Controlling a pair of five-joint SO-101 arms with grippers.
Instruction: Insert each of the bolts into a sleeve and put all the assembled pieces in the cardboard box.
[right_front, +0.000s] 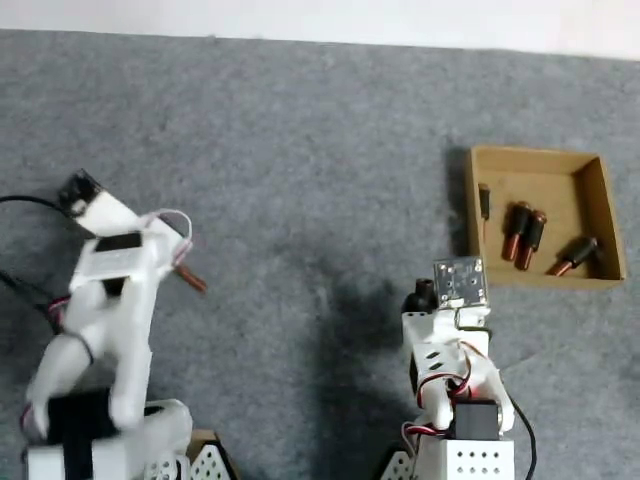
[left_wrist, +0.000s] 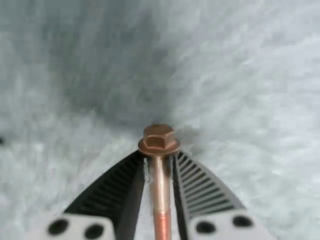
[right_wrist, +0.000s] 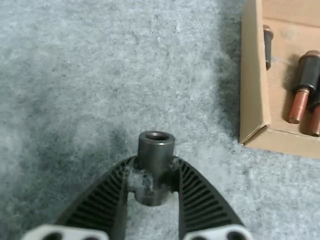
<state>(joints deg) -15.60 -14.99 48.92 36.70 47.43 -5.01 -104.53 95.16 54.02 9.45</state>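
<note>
Over carpet (right_front: 300, 150), left hand (left_wrist: 159, 159) clamped on copper bolt (left_wrist: 159, 142), right hand (right_wrist: 154, 164) on dark sleeve (right_wrist: 156, 150).

**Robotics laboratory bench.** Two small white desktop arms, the left arm (right_front: 110, 300) and the right arm (right_front: 450, 370), stand side by side at the near edge of a counter (right_front: 300, 150) covered in grey felt-like fabric. Their plastic shells look printed, and loose servo wiring (right_front: 458, 388) loops between the joints. A shallow cardboard box (right_front: 470, 215) holding assembled pieces (right_front: 516, 232) of copper and dark metal lies on the fabric. A pale wall (right_front: 320, 15) runs along the far edge.
</note>
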